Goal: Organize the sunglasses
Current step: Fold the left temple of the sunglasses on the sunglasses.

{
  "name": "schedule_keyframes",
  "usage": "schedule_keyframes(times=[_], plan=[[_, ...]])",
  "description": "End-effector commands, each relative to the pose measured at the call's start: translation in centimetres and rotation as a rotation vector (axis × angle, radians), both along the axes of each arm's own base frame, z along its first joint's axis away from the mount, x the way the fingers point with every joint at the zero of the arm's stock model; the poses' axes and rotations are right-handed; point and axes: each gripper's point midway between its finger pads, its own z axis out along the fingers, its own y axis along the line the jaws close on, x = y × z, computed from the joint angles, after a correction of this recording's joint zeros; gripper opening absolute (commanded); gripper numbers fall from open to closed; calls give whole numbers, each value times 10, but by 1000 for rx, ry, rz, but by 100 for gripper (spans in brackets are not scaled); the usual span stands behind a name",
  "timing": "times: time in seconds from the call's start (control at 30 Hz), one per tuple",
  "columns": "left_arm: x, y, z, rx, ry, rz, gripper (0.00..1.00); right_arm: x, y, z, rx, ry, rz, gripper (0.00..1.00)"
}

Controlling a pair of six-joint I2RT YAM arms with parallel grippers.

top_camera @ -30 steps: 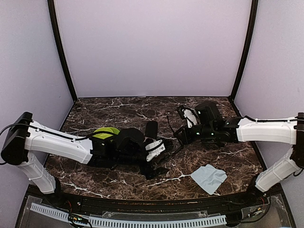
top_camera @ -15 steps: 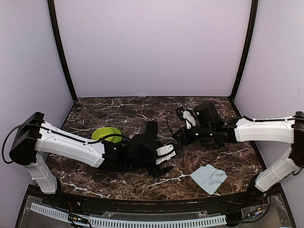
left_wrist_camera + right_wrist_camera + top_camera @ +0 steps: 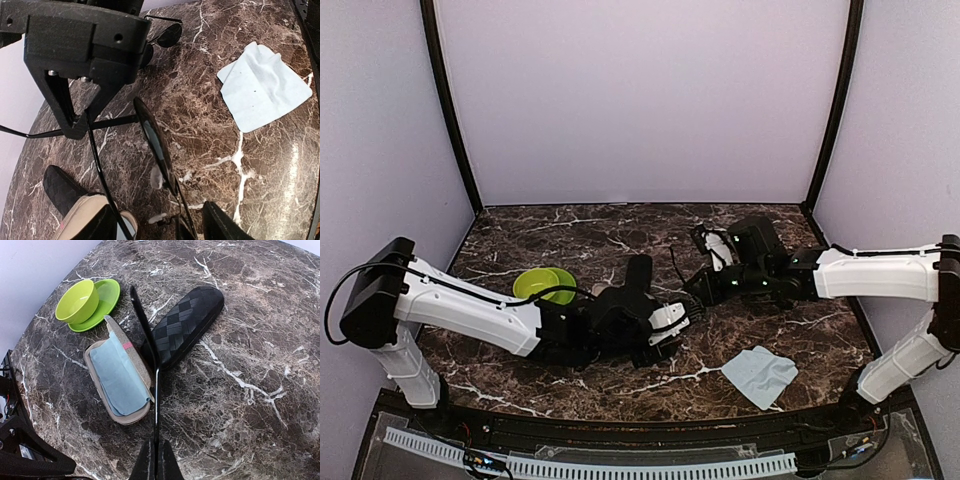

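sunglasses (image 3: 152,135) pinched in right tool (image 3: 155,456), left tool (image 3: 163,226) seemingly spread around them

Centre blocked: sunglasses (image 3: 155,137) pinched in right gripper (image 3: 155,457), reaching between left gripper's (image 3: 668,325) parted fingers (image 3: 220,225). Just left, closed case (image 3: 185,325) and open case (image 3: 120,380) lie side by side; cup (image 3: 77,301) beyond. Front right, cloth (image 3: 760,375) lies flat. Back strip of table (image 3: 570,225) open.

green cup (image 3: 77,301), open case (image 3: 117,377), blue cloth (image 3: 265,85)
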Motion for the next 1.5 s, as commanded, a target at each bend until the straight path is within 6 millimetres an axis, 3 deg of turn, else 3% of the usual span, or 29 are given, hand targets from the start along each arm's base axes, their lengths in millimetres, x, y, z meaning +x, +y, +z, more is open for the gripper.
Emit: schedule_keyframes(times=[0.0,0.83,1.07,1.47], plan=[[4,6,4,-48,-14,63,60,2,0,8,35,1,-10,0],[3,18,-5,-55,-31,69,47,5,-7,12,149,126,-62,0],[3,19,-2,-70,-33,73,49,3,-7,7,133,126,-38,0],[-13,20,-3,-51,-45,-50,44,-9,-2,0,103,136,64,0]])
